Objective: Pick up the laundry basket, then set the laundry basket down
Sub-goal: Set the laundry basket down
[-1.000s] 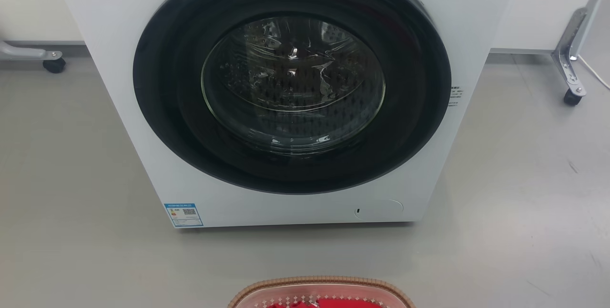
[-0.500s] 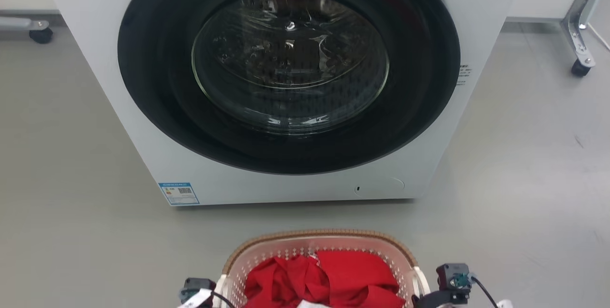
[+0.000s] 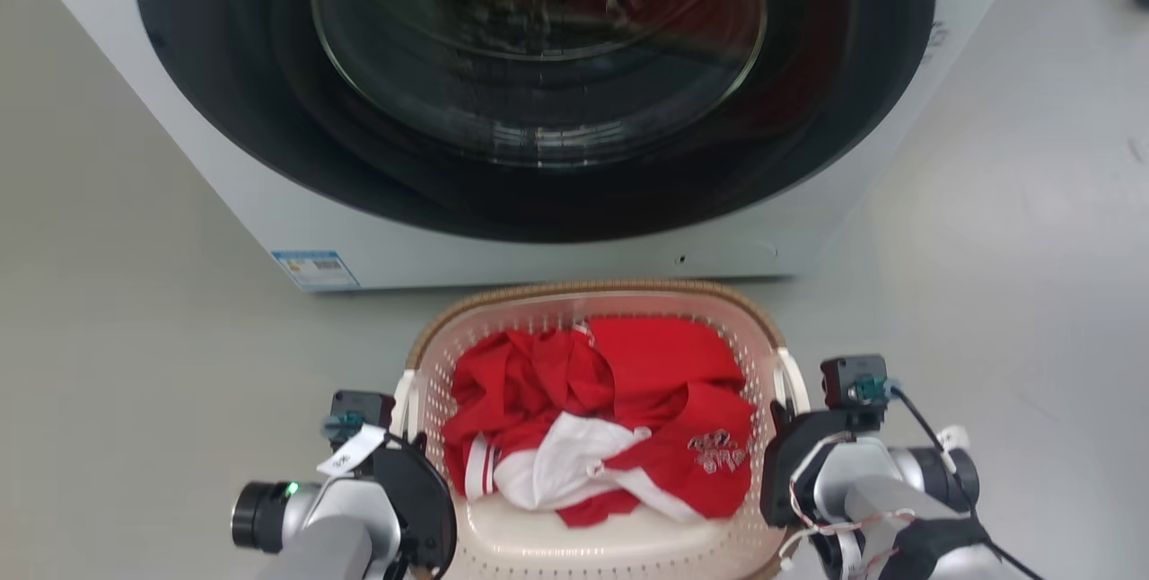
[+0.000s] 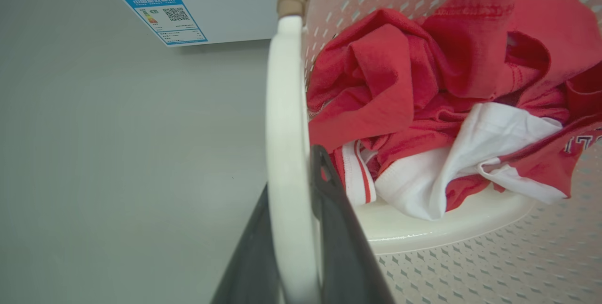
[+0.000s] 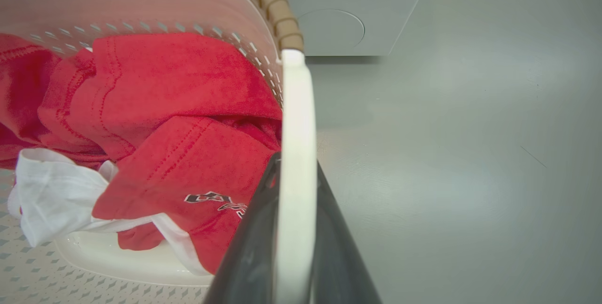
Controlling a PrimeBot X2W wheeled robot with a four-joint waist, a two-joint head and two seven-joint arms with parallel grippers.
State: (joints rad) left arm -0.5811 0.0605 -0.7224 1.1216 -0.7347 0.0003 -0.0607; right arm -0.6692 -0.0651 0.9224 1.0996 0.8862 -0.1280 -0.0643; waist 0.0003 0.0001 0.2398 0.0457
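Note:
The laundry basket [image 3: 592, 290], cream-white and perforated with a brown woven-look rim, sits at the bottom centre of the head view, just in front of the washing machine. Red and white clothes [image 3: 619, 400] lie in it. My left gripper [image 3: 408, 463] is at the basket's left white handle [image 3: 404, 396], and my right gripper [image 3: 783, 450] is at the right handle [image 3: 794, 378]. In the left wrist view, my left gripper [image 4: 291, 172] is shut with the handle [image 4: 284, 106] between its dark fingers. In the right wrist view, my right gripper [image 5: 297, 163] clamps the other handle [image 5: 296, 106] the same way.
The white washing machine [image 3: 224, 176], with its big dark round door [image 3: 539, 68] shut, stands right behind the basket. Grey floor [image 3: 135, 364] spreads to both sides. A blue label [image 3: 314, 268] marks the machine's lower left corner.
The head view has tilted down and drawn nearer the washing machine. The basket and both grippers have come up into it, and the basket's far rim now shows close to the machine's base.

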